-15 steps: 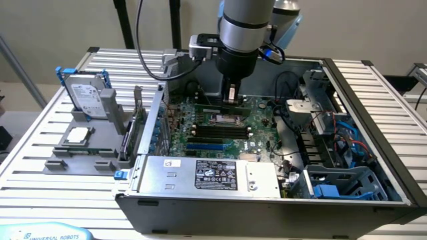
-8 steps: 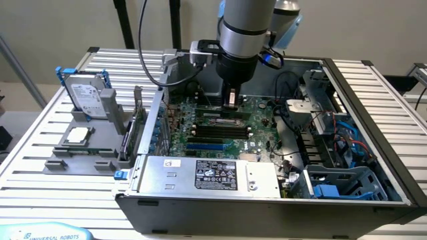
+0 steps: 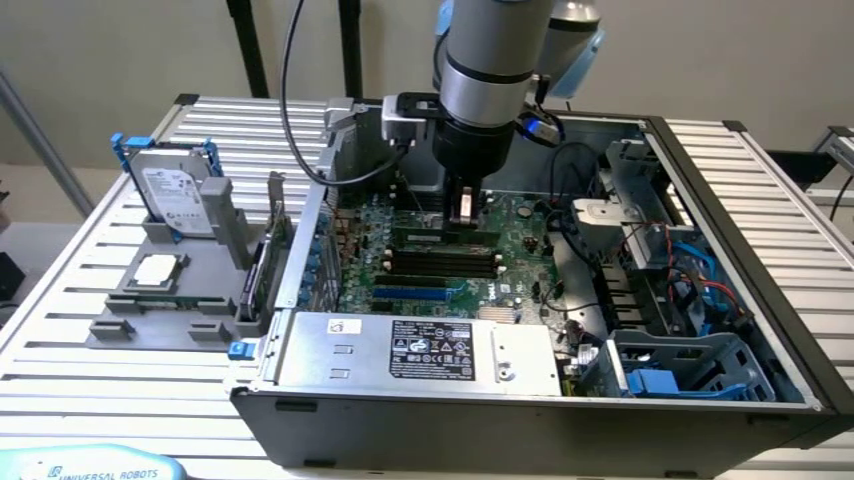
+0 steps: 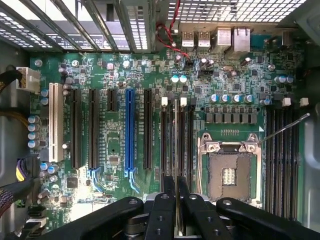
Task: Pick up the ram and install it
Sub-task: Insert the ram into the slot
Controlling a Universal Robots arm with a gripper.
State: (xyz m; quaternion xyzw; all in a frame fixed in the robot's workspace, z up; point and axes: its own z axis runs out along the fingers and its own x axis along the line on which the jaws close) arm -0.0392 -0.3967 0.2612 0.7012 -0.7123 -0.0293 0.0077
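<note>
While the gripper [image 4: 176, 200] sits low over the motherboard [image 4: 115, 150], its jaws are clenched on the ram [image 4: 176, 145], which the wrist view shows edge-on as a thin pale strip running up from between the black fingers [image 4: 162, 212] and lined up over the memory slots [image 4: 186, 140] near the middle of that frame. In the exterior view the gripper [image 3: 463, 222] hangs at centre frame inside the open computer case [image 3: 534, 410], and the stick it holds is a long green board just above the row of black slots [image 3: 434, 262]; whether it already touches a slot cannot be told. Just to the right of those slots in the wrist view lies the bare processor socket [image 4: 230, 172] with its metal frame. Further out, the blue expansion slot [image 4: 130, 132] stands left of centre. In the exterior view the grey power supply [image 3: 414, 350] fills the lower middle of the case. Well apart, at the left of that frame, a grey holder [image 3: 160, 300] carries the upright hard drive [image 3: 174, 190] and a square silver processor chip [image 3: 156, 268].
</note>
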